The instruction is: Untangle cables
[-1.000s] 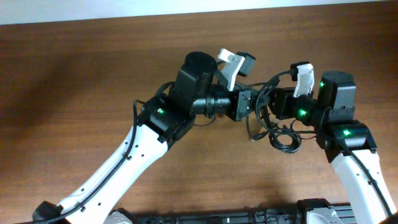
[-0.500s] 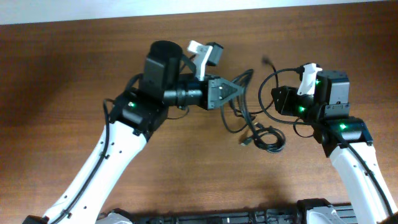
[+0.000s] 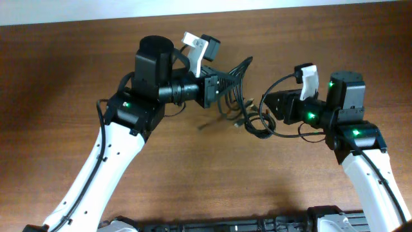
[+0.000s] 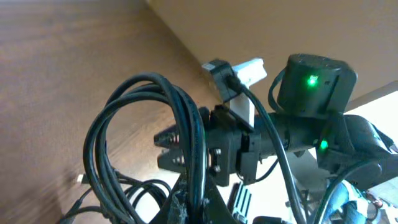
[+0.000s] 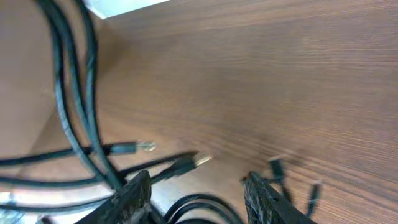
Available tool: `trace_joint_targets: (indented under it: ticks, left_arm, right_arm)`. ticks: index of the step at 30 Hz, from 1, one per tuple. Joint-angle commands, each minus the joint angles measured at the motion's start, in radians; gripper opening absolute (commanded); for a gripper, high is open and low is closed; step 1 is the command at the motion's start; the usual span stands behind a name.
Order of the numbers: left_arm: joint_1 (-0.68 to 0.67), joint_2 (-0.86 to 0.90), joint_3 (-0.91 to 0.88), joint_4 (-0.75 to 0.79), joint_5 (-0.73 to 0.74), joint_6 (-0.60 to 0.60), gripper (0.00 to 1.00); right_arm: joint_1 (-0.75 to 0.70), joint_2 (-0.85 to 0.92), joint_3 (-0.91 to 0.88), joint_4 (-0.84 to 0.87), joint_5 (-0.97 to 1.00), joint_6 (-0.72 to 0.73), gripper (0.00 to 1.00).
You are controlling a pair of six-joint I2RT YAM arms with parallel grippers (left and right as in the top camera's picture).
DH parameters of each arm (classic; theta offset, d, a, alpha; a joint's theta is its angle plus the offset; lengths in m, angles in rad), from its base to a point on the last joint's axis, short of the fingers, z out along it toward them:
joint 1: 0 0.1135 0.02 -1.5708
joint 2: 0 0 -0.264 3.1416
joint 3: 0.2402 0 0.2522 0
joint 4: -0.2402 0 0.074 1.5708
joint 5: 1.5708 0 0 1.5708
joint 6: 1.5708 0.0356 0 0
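Cables (image 3: 237,90), thin, black and round in section, hang over mid-desk (image 3: 64,71) between the two arms. A sheaf of strands is lifted off the wood, and the rest trails down to a loose coil (image 3: 259,127) hanging above the desk. The left jaws are clamped on the cables: the left wrist view shows several strands arching up in a smooth hoop (image 4: 134,118), gathered tight where they run down into the grip. The right jaws stand apart with nothing pinched between them, and the coil hangs just below their tips in the right wrist view. By my reading the step in hand is the pulling apart, with one side holding the bundle up while the other is free to take a hold. The next move likely calls for the right jaws to close on a single strand or a plug end, not on the whole coil, and draw it away from the left. Plugs with bright metal tips hang above the desk, whose brown wood grain looks matte and smooth. The cords look limp and rubbery, and prone to snag on each other.
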State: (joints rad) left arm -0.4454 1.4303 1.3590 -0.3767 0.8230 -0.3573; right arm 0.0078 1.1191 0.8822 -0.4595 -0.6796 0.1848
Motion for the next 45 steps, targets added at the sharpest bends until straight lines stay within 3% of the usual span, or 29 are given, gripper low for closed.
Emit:
trace_joint_targets:
  ticks: [1,3,7,8,9,10,13,22,26,29,32,38,43,45]
  left_arm:
    - [0.002,-0.027,0.016,0.066,-0.046,0.022,0.00]
    - [0.006,-0.027,0.016,0.069,-0.164,0.045,0.00]
    - [0.040,-0.027,0.016,0.081,-0.203,0.045,0.00]
    - [0.056,-0.029,0.016,0.077,-0.203,0.045,0.00]
    - [0.070,-0.031,0.016,0.076,-0.201,0.045,0.00]
    - [0.087,-0.036,0.016,0.077,-0.199,0.045,0.00]
    - [0.118,-0.062,0.016,0.100,-0.199,0.030,0.00]
    - [0.119,-0.113,0.016,0.220,-0.200,-0.280,0.00]
    - [0.119,-0.113,0.016,0.219,-0.180,-0.349,0.00]
    - [0.119,-0.113,0.016,0.219,-0.172,-0.392,0.00]
    - [0.119,-0.113,0.016,0.219,-0.190,-0.413,0.00]
    - [0.118,-0.113,0.016,0.219,-0.214,-0.488,0.00]
    - [0.064,-0.113,0.016,0.219,-0.211,-0.495,0.00]
    - [0.057,-0.113,0.016,0.220,-0.233,-0.494,0.00]
  right_arm:
    - [-0.003,-0.015,-0.001,-0.016,-0.073,0.038,0.46]
    - [-0.003,-0.015,-0.001,-0.017,-0.074,0.117,0.48]
    - [-0.003,-0.015,-0.001,-0.023,-0.159,0.146,0.64]
    - [-0.003,-0.015,-0.001,-0.023,-0.188,0.146,0.72]
    - [-0.003,-0.015,-0.001,-0.023,-0.221,0.146,0.89]
    - [-0.003,-0.015,-0.001,-0.024,-0.262,0.146,0.99]
    - [-0.002,-0.013,-0.001,-0.024,-0.312,0.147,0.99]
    - [-0.002,0.078,-0.001,-0.049,-0.198,0.330,0.99]
    - [-0.002,0.116,-0.001,0.061,-0.198,0.433,1.00]
    - [-0.002,0.132,-0.001,0.102,-0.152,0.502,0.93]
    - [-0.001,0.133,-0.001,0.100,-0.151,0.513,0.93]
    - [0.010,0.133,-0.001,0.139,-0.134,0.694,0.93]
    - [0.058,0.133,-0.001,0.196,-0.090,0.742,0.79]
    - [0.060,0.133,-0.001,0.195,-0.094,0.741,0.78]
